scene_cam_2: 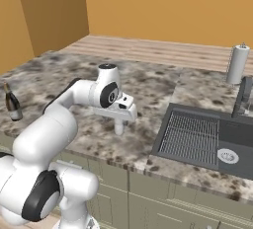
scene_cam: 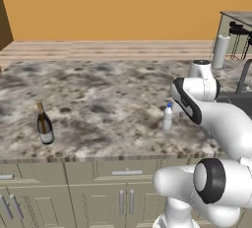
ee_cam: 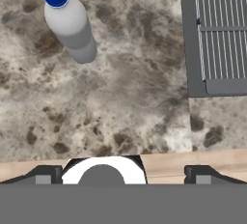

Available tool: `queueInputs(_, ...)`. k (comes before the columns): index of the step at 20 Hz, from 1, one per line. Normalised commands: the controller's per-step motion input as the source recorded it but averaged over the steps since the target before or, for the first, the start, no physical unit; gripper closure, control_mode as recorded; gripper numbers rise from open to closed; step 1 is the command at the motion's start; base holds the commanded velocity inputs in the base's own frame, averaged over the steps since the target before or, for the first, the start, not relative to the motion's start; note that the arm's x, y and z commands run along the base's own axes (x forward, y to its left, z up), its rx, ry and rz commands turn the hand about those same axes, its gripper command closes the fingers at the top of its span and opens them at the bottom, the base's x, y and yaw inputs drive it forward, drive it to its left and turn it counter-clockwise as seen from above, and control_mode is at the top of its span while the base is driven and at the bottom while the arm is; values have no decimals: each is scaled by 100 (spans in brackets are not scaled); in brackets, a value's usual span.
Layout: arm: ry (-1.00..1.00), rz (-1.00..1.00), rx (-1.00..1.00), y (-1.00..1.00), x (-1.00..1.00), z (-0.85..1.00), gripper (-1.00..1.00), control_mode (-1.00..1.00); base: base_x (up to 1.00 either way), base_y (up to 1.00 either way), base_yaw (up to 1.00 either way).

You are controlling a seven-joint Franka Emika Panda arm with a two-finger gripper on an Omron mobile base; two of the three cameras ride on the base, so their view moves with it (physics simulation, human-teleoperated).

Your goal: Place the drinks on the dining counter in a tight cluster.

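Positions are taken from the dark grey sink basin with its ribbed drain rack (scene_cam_2: pixel 197 136), sunk into the marbled grey-brown stone counter over beige cabinet drawers (scene_cam: pixel 98 99).

Far left of the sink, near the counter's front edge, a dark glass wine bottle with a pale label (scene_cam: pixel 45 124) is seen standing upright, well apart from everything else.

Nearer the sink, still to its left, a small opaque white water bottle with a blue cap (scene_cam: pixel 168 117) is seen upright on the stone. In the hand view it is set at the upper left, off the gripper's line, with the rack's corner at the upper right.

The two-finger gripper (ee_cam: pixel 120 174) is held above the counter between that bottle and the sink; its dark fingertips (ee_cam: pixel 43 174) are spread wide, with nothing between them.

Behind the sink, a white paper-towel roll on a stand (scene_cam_2: pixel 237 64) is noted. Far right in the left base view, black bar stools (scene_cam: pixel 240 30) are seen under a grey-topped bar (scene_cam: pixel 238 15).
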Motion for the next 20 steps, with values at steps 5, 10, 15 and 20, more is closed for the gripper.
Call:
queueInputs(5, 6, -2, 0, 14, -29, -3, -100, -100, 0, 0, 0)
queueInputs(10, 0, 0, -5, 35, -19, -5, -100, -100, 0, 0, 0)
queueInputs(15, -16, 8, -2, 29, 2, 0, -100, -100, 0, 0, 0)
queueInputs(20, -19, 0, 0, 17, 0, -12, -100, -100, 0, 0, 0)
